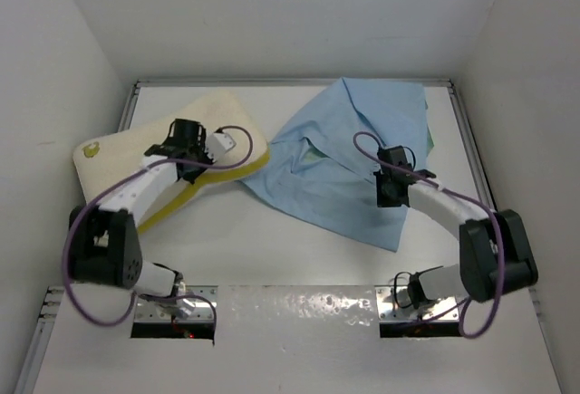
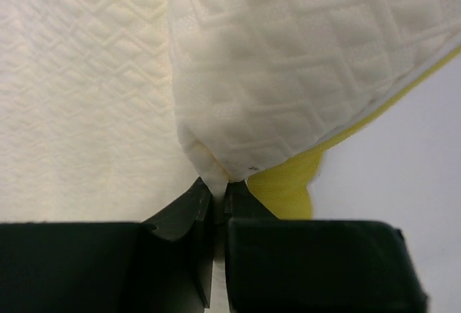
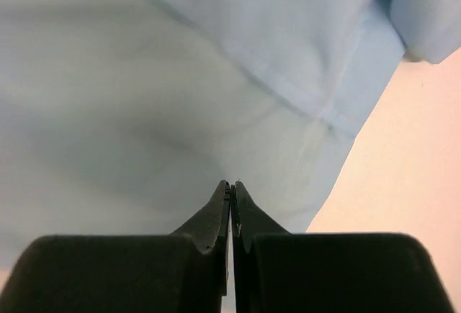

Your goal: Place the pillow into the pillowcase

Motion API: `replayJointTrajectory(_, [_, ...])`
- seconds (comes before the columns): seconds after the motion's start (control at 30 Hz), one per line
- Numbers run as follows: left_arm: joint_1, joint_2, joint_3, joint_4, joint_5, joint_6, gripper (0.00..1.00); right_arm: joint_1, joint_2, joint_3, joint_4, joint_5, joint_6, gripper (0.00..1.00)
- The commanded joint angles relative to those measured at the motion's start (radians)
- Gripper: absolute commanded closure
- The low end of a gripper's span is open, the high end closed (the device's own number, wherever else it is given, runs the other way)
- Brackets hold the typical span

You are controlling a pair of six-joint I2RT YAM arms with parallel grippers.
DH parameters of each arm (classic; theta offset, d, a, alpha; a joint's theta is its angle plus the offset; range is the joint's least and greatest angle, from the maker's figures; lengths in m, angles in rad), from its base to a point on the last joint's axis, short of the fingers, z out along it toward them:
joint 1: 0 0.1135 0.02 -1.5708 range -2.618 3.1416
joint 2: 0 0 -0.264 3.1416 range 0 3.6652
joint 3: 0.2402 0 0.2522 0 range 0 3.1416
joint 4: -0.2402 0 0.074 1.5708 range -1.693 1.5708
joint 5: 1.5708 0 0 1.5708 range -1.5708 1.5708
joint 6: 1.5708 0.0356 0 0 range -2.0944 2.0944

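Top view: the pillow (image 1: pixel 109 154) lies far left on the desk (image 1: pixel 299 258), with the pillowcase (image 1: pixel 344 177) rumpled to its right; walls hem both sides. Left wrist: the left end effector (image 2: pixel 218 187) pinches a soft, squashy pillow fold. Right wrist: the right end effector (image 3: pixel 230 186) is pressed together on thin, likely slippery cloth; its hem looks the best hold.

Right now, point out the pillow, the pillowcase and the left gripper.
pillow (image 1: pixel 222 109): top view, quilted cream top near its far edge.
pillowcase (image 1: pixel 362 109): top view, light blue face, far half.
left gripper (image 2: pixel 219 187): left wrist view, between the fingertips pinching the pillow's cover.
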Motion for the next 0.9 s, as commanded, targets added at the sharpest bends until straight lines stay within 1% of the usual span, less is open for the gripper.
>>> replayJointTrajectory(0.0, [-0.006,-0.248,-0.029,-0.389,0.225,0.147,1.0,0.053,-0.166,-0.016,-0.05,-0.017,-0.021,1.0])
replayJointTrajectory(0.03, [-0.012,-0.292,-0.042,-0.439,0.249,0.178,1.0,0.059,-0.189,-0.019,-0.055,-0.078,-0.049,1.0])
replayJointTrajectory(0.07, [-0.02,-0.33,-0.054,-0.49,0.283,0.195,1.0,0.07,-0.208,-0.009,-0.057,-0.106,-0.075,0.88])
replayJointTrajectory(0.1, [-0.027,-0.373,-0.068,-0.558,0.291,0.209,1.0,0.073,-0.22,0.005,-0.057,-0.129,-0.13,0.73])
replayJointTrajectory(0.13, [-0.037,-0.443,-0.083,-0.58,0.298,0.227,0.66,0.075,-0.22,0.022,-0.054,-0.158,-0.151,0.6])
replayJointTrajectory(0.17, [-0.038,-0.488,-0.076,-0.622,0.312,0.242,0.38,0.075,-0.206,0.075,-0.049,-0.173,-0.214,0.44])
replayJointTrajectory(0.2, [-0.04,-0.498,-0.059,-0.633,0.315,0.261,0.07,0.075,-0.185,0.114,-0.047,-0.199,-0.245,0.36])
replayJointTrajectory(0.23, [-0.04,-0.498,-0.028,-0.636,0.314,0.261,0.0,0.078,-0.122,0.152,-0.046,-0.222,-0.28,0.26])
replayJointTrajectory(0.27, [-0.04,-0.489,0.008,-0.627,0.312,0.249,0.0,0.078,-0.085,0.242,-0.038,-0.242,-0.322,0.25])
replayJointTrajectory(0.3, [-0.04,-0.437,0.124,-0.625,0.314,0.218,0.0,0.078,-0.041,0.296,-0.038,-0.244,-0.331,0.24])
replayJointTrajectory(0.33, [-0.038,-0.394,0.201,-0.625,0.315,0.195,0.0,0.079,0.052,0.348,-0.04,-0.246,-0.337,0.23])
replayJointTrajectory(0.37, [-0.031,-0.292,0.362,-0.63,0.329,0.178,0.0,0.079,0.1,0.46,-0.055,-0.249,-0.349,0.24])
replayJointTrajectory(0.4, [-0.024,-0.236,0.435,-0.627,0.335,0.133,0.0,0.082,0.146,0.514,-0.061,-0.252,-0.353,0.24])
replayJointTrajectory(0.43, [-0.015,-0.172,0.507,-0.628,0.353,0.12,0.0,0.091,0.229,0.601,-0.061,-0.253,-0.353,0.27])
replayJointTrajectory(0.47, [-0.008,-0.048,0.618,-0.652,0.361,0.124,0.0,0.096,0.267,0.64,-0.061,-0.264,-0.401,0.28])
replayJointTrajectory(0.53, [-0.004,0.069,0.69,-0.66,0.363,0.147,0.0,0.116,0.371,0.739,-0.064,-0.279,-0.432,0.28])
replayJointTrajectory(0.57, [0.005,0.179,0.74,-0.66,0.363,0.155,0.0,0.124,0.404,0.77,-0.072,-0.293,-0.445,0.27])
replayJointTrajectory(0.63, [0.011,0.283,0.786,-0.66,0.369,0.173,0.0,0.148,0.464,0.839,-0.08,-0.304,-0.477,0.26])
replayJointTrajectory(0.67, [0.016,0.376,0.835,-0.665,0.377,0.192,0.0,0.154,0.517,0.855,-0.084,-0.308,-0.491,0.26])
replayJointTrajectory(0.73, [0.017,0.483,0.894,-0.663,0.395,0.206,0.0,0.17,0.576,0.887,-0.089,-0.309,-0.512,0.25])
replayJointTrajectory(0.77, [0.017,0.511,0.905,-0.651,0.398,0.207,0.0,0.173,0.588,0.89,-0.081,-0.309,-0.509,0.24])
replayJointTrajectory(0.83, [0.023,0.568,0.911,-0.55,0.378,0.184,0.0,0.173,0.608,0.877,-0.031,-0.304,-0.491,0.23])
replayJointTrajectory(0.87, [0.028,0.585,0.911,-0.506,0.361,0.136,0.0,0.173,0.628,0.874,-0.017,-0.299,-0.488,0.23])
